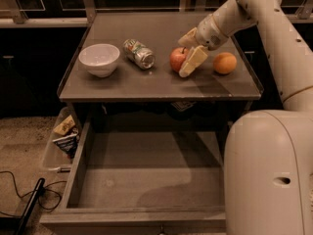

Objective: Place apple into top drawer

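Note:
The apple (178, 58) is red with a short stem and sits on the grey table top (161, 82), right of centre. My gripper (188, 52) is open, its cream fingers (193, 61) straddling the apple's right side, one finger in front and one behind it. The apple still rests on the table. The top drawer (146, 173) is pulled out wide open below the table, and nothing lies in it.
A white bowl (99, 58) stands at the table's left. A tipped can (139, 53) lies left of the apple. An orange fruit (225, 62) sits right of the gripper. A bin with snack packets (63, 136) and a cable (24, 199) are on the floor at left.

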Robot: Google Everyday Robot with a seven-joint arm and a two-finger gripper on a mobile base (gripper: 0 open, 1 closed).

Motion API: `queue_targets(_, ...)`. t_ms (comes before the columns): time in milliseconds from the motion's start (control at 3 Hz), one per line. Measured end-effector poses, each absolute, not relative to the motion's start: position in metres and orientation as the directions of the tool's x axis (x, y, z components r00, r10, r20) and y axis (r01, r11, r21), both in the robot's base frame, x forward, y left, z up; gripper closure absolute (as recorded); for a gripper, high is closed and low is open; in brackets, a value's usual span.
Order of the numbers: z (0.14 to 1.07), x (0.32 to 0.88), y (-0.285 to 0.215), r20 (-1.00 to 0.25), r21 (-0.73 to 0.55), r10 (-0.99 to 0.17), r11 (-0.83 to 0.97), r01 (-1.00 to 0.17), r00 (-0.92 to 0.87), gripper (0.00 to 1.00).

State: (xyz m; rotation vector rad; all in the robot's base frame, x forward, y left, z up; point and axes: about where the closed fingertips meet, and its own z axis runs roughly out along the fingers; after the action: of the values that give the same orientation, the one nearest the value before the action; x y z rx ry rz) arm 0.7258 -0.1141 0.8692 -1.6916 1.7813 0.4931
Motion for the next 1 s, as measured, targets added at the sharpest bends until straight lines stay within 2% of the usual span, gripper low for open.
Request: queue_targets(1000,0.8691,0.7259,-0.1139,-0.662,-0.149,-0.749,0.108,-0.983,0.018,0.88)
